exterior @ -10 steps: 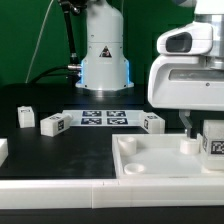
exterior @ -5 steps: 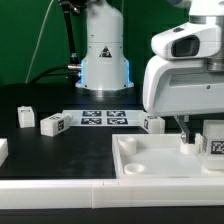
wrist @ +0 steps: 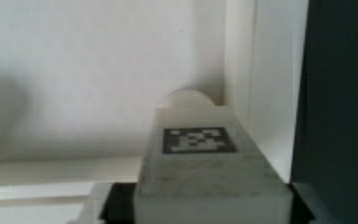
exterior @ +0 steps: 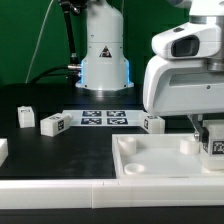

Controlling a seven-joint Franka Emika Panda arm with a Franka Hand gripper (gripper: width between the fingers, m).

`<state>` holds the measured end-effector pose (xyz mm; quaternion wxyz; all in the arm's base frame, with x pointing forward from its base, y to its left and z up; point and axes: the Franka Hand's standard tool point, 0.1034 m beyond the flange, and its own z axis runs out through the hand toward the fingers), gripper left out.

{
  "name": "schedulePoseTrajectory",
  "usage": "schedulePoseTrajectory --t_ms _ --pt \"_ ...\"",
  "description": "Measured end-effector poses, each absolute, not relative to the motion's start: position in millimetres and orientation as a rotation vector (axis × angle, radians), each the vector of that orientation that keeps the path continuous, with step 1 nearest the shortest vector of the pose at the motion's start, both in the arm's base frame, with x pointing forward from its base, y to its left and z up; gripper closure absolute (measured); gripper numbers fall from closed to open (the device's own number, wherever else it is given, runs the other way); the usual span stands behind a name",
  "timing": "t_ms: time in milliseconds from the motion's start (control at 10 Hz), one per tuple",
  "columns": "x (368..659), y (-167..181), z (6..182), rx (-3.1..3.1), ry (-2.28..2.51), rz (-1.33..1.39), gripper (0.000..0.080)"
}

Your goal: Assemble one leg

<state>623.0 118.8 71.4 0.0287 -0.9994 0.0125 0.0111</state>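
My gripper [exterior: 212, 137] is shut on a white leg [exterior: 214, 146] with a black-and-white tag, and holds it upright at the near right corner of the large white square top [exterior: 150, 160]. In the wrist view the leg [wrist: 197, 160] fills the space between the dark fingers [wrist: 123, 204], its tag facing the camera, with the top's white surface [wrist: 87, 90] and a round corner socket [wrist: 194, 96] just beyond it. Three more legs lie on the black table: one [exterior: 153, 123] by the top's back edge, one [exterior: 54, 124] and one [exterior: 26, 117] at the exterior view's left.
The marker board [exterior: 104, 118] lies flat in front of the robot base [exterior: 104, 60]. A white part [exterior: 3, 151] sticks in at the exterior view's left edge. A white rail [exterior: 60, 187] runs along the table's front edge.
The gripper has turned slightly and closed on the leg at the top's right corner. The loose legs have not moved.
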Motion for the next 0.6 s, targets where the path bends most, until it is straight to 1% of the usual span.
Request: schedulePoseTrajectory --t_ms 200,600 --pt "622.9 119.2 71.4 -3.081 0.098 0.036 0.0509" --pt "622.4 118.8 70.9 -2.956 0.874 0.044 0.0509"
